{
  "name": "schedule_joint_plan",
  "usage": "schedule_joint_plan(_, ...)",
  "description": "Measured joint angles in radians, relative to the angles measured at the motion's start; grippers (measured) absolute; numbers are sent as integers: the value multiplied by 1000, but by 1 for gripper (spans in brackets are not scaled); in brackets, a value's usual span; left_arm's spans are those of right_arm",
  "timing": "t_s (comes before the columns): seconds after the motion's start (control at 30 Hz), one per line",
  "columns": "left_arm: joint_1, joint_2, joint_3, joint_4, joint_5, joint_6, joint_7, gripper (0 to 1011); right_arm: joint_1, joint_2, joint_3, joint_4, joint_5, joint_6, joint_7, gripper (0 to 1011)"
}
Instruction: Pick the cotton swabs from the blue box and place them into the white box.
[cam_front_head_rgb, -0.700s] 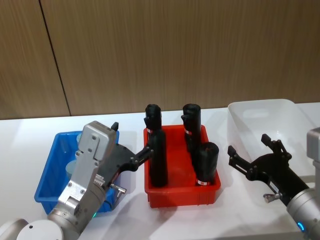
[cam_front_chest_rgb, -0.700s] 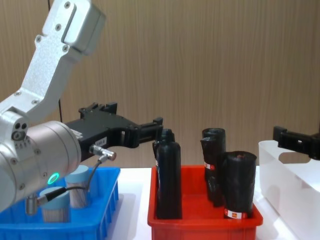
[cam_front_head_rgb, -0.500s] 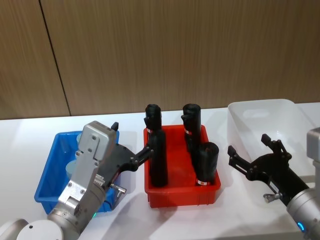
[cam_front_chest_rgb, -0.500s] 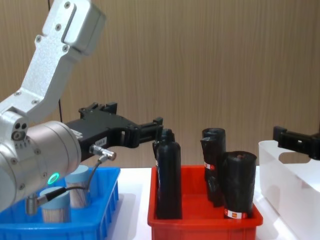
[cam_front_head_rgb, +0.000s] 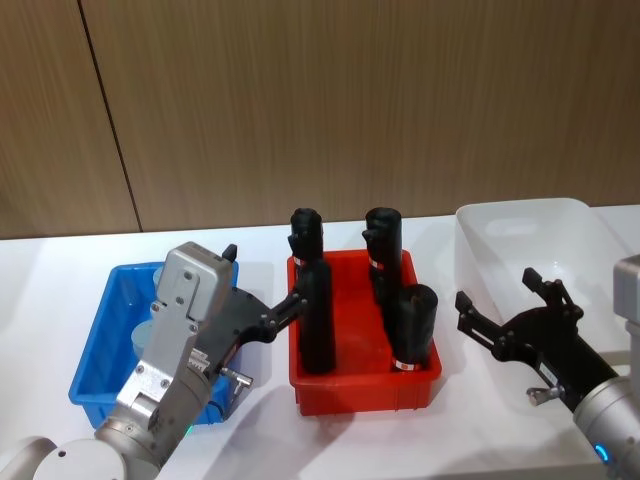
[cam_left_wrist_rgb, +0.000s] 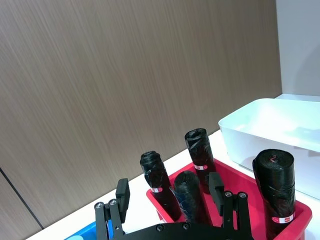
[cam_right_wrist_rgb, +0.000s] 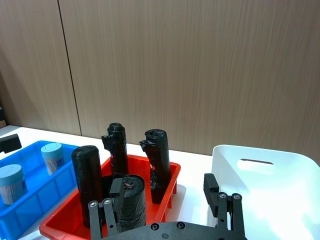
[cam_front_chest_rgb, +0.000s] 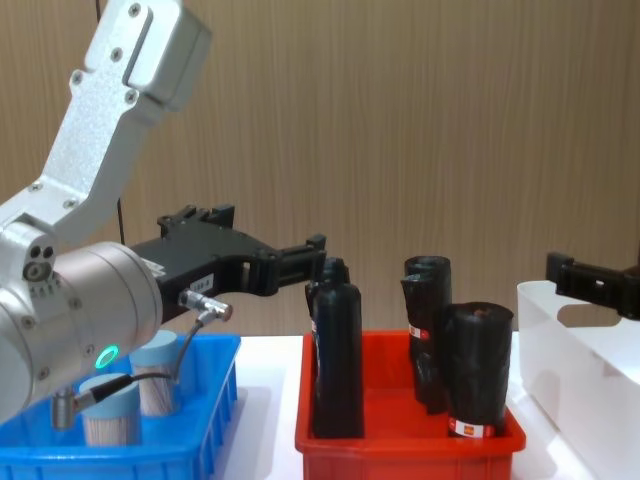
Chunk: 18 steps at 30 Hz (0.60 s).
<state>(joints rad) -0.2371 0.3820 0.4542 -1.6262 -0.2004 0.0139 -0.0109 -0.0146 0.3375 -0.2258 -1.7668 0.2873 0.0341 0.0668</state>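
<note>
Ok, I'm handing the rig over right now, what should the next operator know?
Left gripper: open, empty, raised between the blue box and the red bin.
Right gripper: open, empty, in front of the white box.
Cotton swabs: two tubs upright in the blue box.
Done: no tub seen in the white box.
Left: pick both tubs, place them in the white box.

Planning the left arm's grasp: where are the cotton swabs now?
The cotton swabs stand in the blue box at the robot's left, next to the red bin; the left gripper hovers nearby.
</note>
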Motion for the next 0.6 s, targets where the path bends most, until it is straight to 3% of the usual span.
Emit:
schedule_joint_plan(0.27,-7,-1,-6,16,-7,6,-11,1004,0,0,0,0,0,0,0,1002)
schedule_joint_plan(0.6,-20,11,-40,57,-63,53,-17,1004,0,0,0,0,0,0,0,1002)
